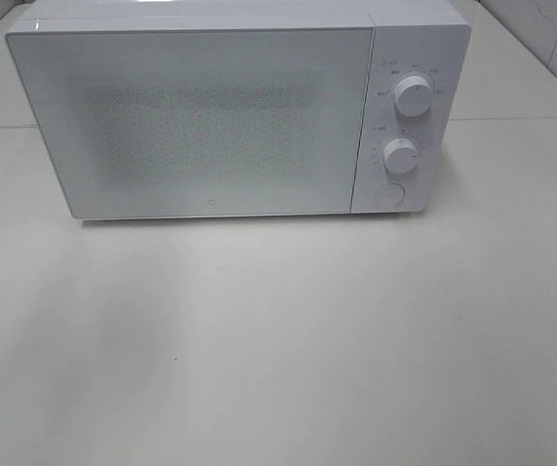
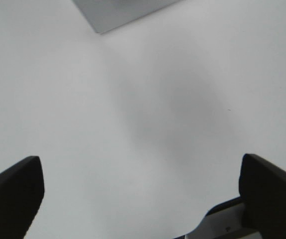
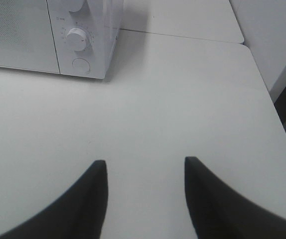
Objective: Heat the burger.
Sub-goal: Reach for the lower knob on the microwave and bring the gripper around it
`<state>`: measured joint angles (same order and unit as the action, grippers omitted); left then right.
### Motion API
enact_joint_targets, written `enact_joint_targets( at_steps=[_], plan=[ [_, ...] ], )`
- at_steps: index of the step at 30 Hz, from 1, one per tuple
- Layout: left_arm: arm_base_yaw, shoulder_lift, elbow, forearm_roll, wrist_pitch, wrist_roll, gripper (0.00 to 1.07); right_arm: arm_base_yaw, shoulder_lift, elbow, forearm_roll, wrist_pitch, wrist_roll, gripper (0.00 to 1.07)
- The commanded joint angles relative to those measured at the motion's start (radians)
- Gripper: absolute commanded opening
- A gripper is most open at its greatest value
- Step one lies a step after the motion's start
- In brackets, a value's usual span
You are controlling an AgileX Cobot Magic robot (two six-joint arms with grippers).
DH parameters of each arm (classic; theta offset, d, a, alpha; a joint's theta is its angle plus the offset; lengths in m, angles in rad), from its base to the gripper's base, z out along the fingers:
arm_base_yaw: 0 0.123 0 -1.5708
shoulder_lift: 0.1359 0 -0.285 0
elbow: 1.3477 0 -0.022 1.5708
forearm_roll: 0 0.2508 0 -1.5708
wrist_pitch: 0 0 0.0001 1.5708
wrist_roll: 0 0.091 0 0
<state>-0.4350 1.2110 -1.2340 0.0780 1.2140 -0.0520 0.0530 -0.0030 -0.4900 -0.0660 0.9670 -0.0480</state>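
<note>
The burger shows in no view. A white microwave point(image 1: 201, 116) stands at the back of the white table point(image 1: 278, 340) with its door shut; the frosted door hides the inside. Only a dark tip of my left gripper appears in the exterior high view, at its left edge. In the left wrist view my left gripper point(image 2: 140, 164) hangs over bare table with its dark fingers spread wide and nothing between them; a corner of the microwave point(image 2: 118, 12) shows beyond it. My right gripper point(image 3: 145, 162) is open with an empty gap, over the table in front of and to the right of the microwave point(image 3: 83, 30).
The microwave's right panel carries an upper knob point(image 1: 412, 96), a lower knob point(image 1: 400, 155) and a round button point(image 1: 388, 194). The table's right edge point(image 3: 270, 94) runs beside the right gripper, with a dark drop beyond it.
</note>
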Motion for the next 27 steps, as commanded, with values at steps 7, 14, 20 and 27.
enact_joint_targets(
  at_steps=[7, 14, 20, 27],
  plan=[
    [0.291, -0.116, 0.084, -0.053, 0.058, 0.162, 1.02, -0.003, -0.028, 0.0, 0.003, -0.006, -0.005, 0.5],
    [0.337, -0.243, 0.247, -0.098, 0.007, 0.196, 1.02, -0.003, -0.028, 0.0, 0.003, -0.006, -0.005, 0.5],
    [0.337, -0.397, 0.424, -0.114, 0.007, 0.196, 1.02, -0.003, -0.028, 0.0, 0.003, -0.006, -0.005, 0.5],
    [0.337, -0.653, 0.599, -0.216, 0.006, 0.195, 1.02, -0.003, -0.028, 0.0, 0.003, -0.006, -0.005, 0.5]
  ],
)
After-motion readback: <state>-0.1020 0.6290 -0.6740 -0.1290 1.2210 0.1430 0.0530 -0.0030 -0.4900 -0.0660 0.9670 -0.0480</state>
